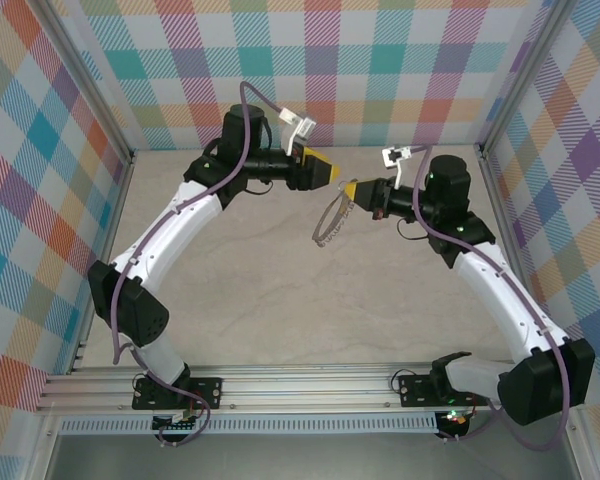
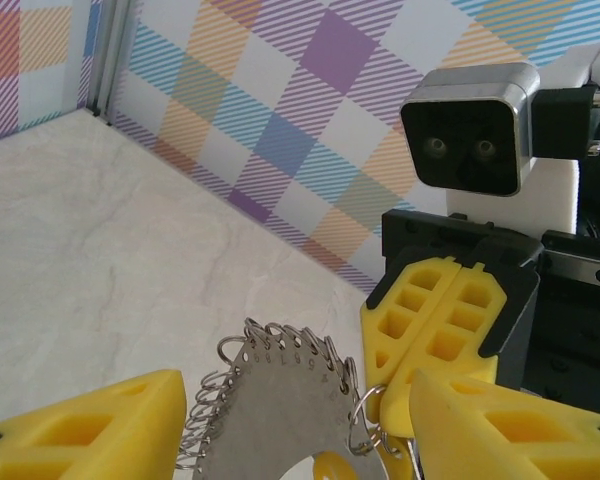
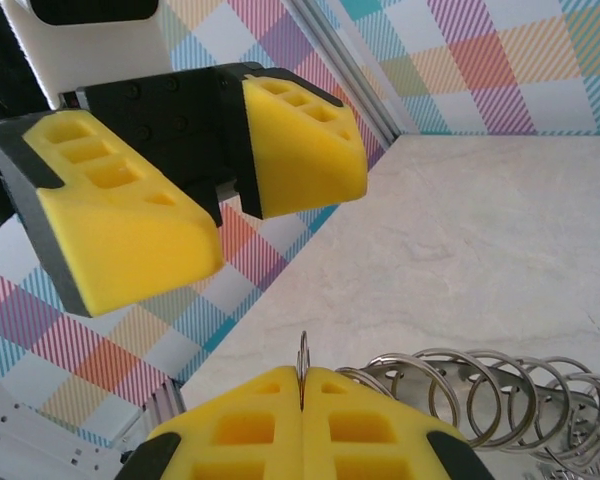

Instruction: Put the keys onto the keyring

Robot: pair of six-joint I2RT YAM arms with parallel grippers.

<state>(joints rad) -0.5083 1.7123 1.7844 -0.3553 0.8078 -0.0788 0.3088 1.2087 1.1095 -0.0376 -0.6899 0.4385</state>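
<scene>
- Keyring (image 2: 280, 395): hanging in the air over the far middle of the worktop (image 1: 280, 300), between the two arms, with its fringe of wire loops (image 2: 290, 338) fanned along the rim.
- Key: a small yellow-orange bit (image 2: 335, 468) at the ring's lower edge in the left wrist view may be its head. It is cut off by the frame, so I cannot tell whether it is on a loop.
- Right pincer (image 3: 302, 405): pads pressed together, pinching one thin wire loop of the keyring, and the ring dangles from that hold.
- Left pincer (image 1: 323, 172): pads apart, gripping nothing, one on each side of the ring and just beside the right pincer.
- Step in hand, as I judge it: threading the key onto a loop.
  - The right hold should stay firm and steady, since a ring hung by one loop will swing.
  - The left pincer should take the key by its head, blade free.
  - Work at a loop close to the pinch, where the ring moves least.
  - Go slowly, because the loops are crowded and springy.
- Containers: none seen. The loops are the only holders, and those that show plainly in the right wrist view carry nothing.
</scene>
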